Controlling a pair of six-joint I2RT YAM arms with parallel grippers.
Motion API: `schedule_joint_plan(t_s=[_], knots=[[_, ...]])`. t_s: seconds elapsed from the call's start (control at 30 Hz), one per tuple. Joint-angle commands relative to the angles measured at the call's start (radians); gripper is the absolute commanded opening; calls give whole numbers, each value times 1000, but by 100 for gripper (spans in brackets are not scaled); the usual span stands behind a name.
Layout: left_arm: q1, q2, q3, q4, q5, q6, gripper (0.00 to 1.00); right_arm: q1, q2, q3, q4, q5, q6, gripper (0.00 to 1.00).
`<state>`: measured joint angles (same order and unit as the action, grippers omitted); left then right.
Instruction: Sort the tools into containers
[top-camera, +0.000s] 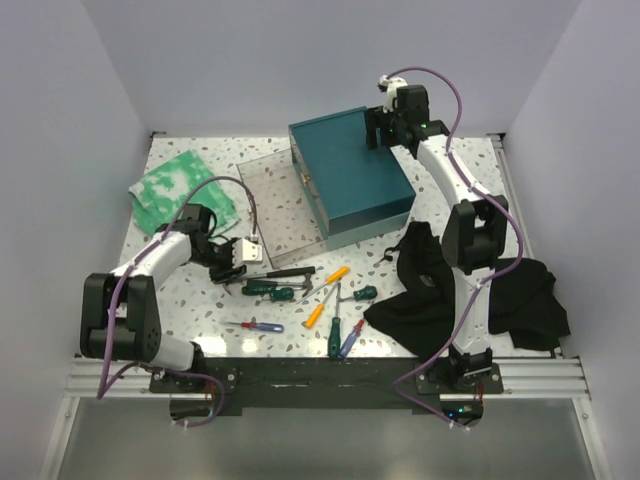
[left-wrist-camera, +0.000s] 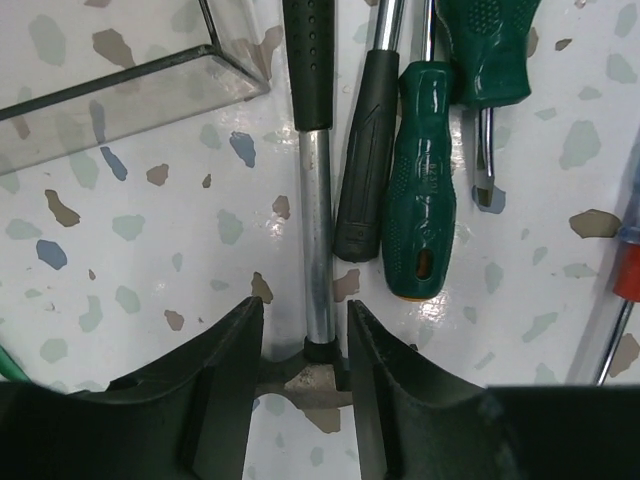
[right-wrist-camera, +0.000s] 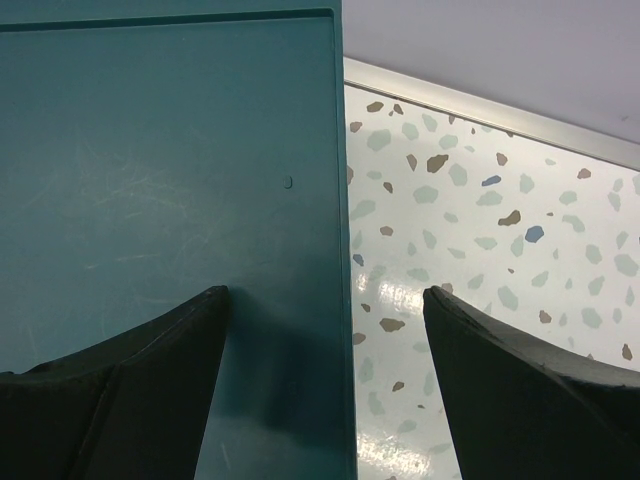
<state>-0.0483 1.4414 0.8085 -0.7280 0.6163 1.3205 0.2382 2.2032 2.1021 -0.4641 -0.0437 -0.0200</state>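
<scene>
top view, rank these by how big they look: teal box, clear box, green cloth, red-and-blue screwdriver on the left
1. teal box
2. clear box and green cloth: they look about alike, too close to rank
3. red-and-blue screwdriver on the left, by far the smallest

hammer (left-wrist-camera: 317, 230): head partly hid under L fingers (left-wrist-camera: 220, 400) | teal box (right-wrist-camera: 150, 180): cut off L/btm
</scene>
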Motion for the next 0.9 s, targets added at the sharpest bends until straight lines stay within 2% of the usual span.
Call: schedule_joint_plan(t_s=[0.0, 0.23, 0.33, 0.37, 0.47, 0.67, 0.87], knots=[[-12, 30, -29, 116, -32, -10, 43, 0, -56, -24, -30, 13, -26, 82], [-31, 90, -42, 137, -52, -37, 33, 0, -62, -37, -28, 16, -35, 82], [-32, 80, -60, 131, -66, -33, 20, 1, -62, -39, -30, 18, -38, 82], [-28, 73, -58, 122, -76, -33, 10, 0, -62, -39, -30, 16, -38, 82], [11, 24, -45, 50, -78, -20, 3, 0, -63, -39, -30, 18, -40, 82], [119, -128, -10, -100, -99, 124, 0, 0, -51, -39, -30, 16, -34, 82], [188, -138, 142, -316, -52, 241, 0, 0, -36, -34, -33, 8, -24, 82]])
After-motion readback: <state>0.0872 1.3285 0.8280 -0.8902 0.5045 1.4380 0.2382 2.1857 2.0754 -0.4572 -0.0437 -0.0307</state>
